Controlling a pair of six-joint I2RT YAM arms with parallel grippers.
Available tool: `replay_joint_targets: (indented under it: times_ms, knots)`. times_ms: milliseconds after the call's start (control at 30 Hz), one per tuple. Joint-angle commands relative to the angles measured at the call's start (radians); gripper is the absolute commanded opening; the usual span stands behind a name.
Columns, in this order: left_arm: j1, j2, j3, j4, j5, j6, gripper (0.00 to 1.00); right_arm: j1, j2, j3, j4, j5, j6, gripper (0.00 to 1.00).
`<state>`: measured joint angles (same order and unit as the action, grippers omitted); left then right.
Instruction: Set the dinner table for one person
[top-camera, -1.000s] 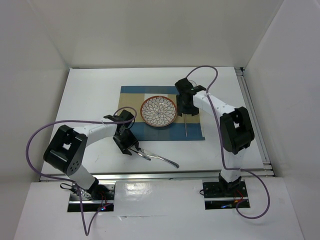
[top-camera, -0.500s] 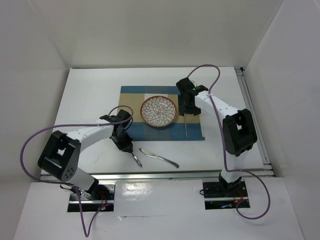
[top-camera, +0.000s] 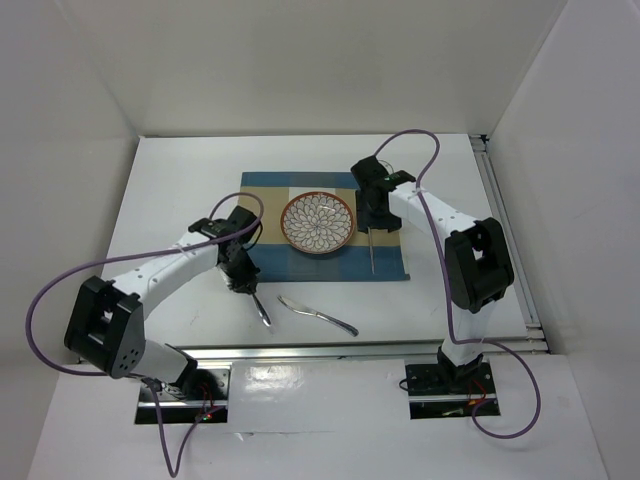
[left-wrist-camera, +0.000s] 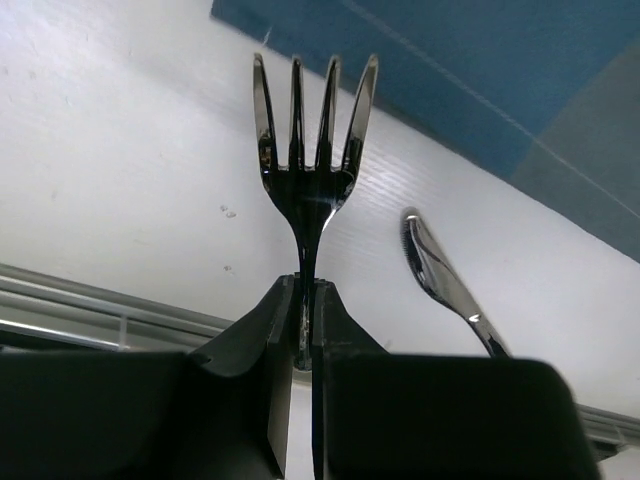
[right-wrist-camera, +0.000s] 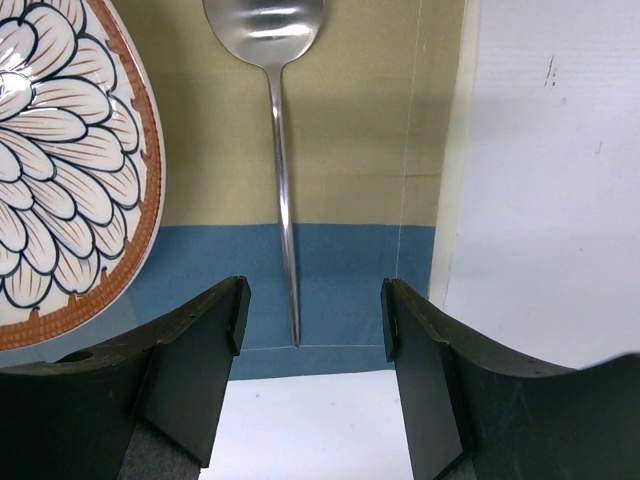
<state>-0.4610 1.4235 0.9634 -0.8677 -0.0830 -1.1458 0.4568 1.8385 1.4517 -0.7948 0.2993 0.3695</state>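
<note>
Fingers (left-wrist-camera: 250, 340) of the left gripper (left-wrist-camera: 305, 300) are pressed together on the thin handle of a silver fork (left-wrist-camera: 312, 170). The fork sticks straight out ahead of the gripper, its four tines pointing away. Whether the tines touch the surface below cannot be told. Just to the right of this gripper, apart from the fork, a silver knife (left-wrist-camera: 440, 280) lies flat. Ahead of the tines and to their right is a corner of a blue-and-tan checked placemat (left-wrist-camera: 480, 80). Beneath the gripper, the fork and the knife is the dinner table (left-wrist-camera: 120, 150), a wide white top reaching out on every side, with a metal rail (left-wrist-camera: 100, 300) just behind the gripper.

From above, the left gripper (top-camera: 243, 278) sits beside the near left corner of the placemat (top-camera: 265, 190).

The right gripper (right-wrist-camera: 312, 320) is spread wide and holds nothing. It hangs over the right part of the placemat, and the tip of a spoon (right-wrist-camera: 283, 200) handle lies on the cloth on the near side of its fingers. The spoon runs straight ahead, bowl farthest away. To the left of this gripper a round plate (right-wrist-camera: 60, 150) with a white petal pattern and a red-brown rim rests on the placemat. To the gripper's right, past the cloth's edge, is bare white table.
</note>
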Motion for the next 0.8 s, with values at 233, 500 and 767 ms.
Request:
replay_joint_targets:
  times_ms: [233, 500, 767]
  knots:
    - [-0.004, 0.153, 0.357, -0.014, -0.107, 0.381, 0.0, 0.011, -0.088, 0.039, -0.056, -0.019, 0.032, 0.67]
    - [0.039, 0.541, 0.773, -0.159, -0.27, 0.529, 0.0, 0.199, -0.257, -0.15, 0.08, -0.196, -0.214, 0.67]
    - [0.1, 0.776, 0.956, -0.165, -0.117, 0.675, 0.0, 0.451, -0.318, -0.355, 0.179, -0.21, -0.234, 0.7]
